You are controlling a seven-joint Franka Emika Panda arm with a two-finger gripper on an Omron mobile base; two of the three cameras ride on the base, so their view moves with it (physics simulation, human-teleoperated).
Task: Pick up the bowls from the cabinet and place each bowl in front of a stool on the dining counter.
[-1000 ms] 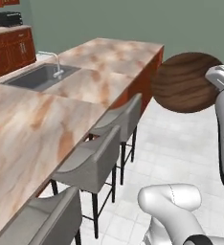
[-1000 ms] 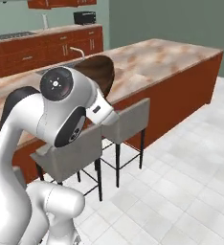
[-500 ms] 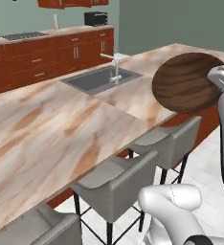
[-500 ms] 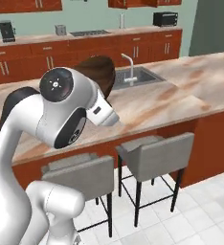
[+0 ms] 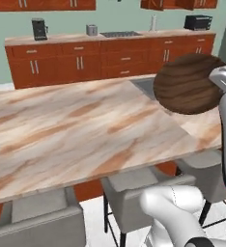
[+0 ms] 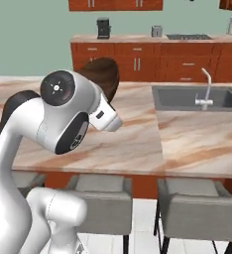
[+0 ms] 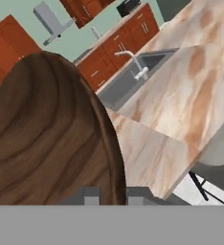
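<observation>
Where the white arm reaches out over the marble, one dark brown wood-grain bowl (image 5: 187, 83) hangs in the air above the dining counter (image 5: 81, 130), its rounded underside turned toward the base cameras. From the hand's own camera that bowl (image 7: 47, 139) looms large on the left, and the fingers (image 7: 91, 195) stand closed on its rim, one tip on either side of the thin edge. In the right base view the bowl (image 6: 102, 74) peeks out dark behind the arm's big round joint, well above the veined top. I count just this one bowl. The counter is beige and brown marble, with one grey sink (image 6: 200, 96) sunk into it and one silver tap (image 6: 205, 91) standing at the basin's edge. Along the near side stools are tucked under the overhang: three grey-beige padded seats show in the left base view, the middle stool (image 5: 134, 185) partly behind the robot's white body. Beyond the counter runs a row of red-brown drawer cabinets (image 5: 105, 60) against the green wall, carrying one dark coffee machine (image 5: 38, 29) and one black toaster oven (image 5: 198, 22).
</observation>
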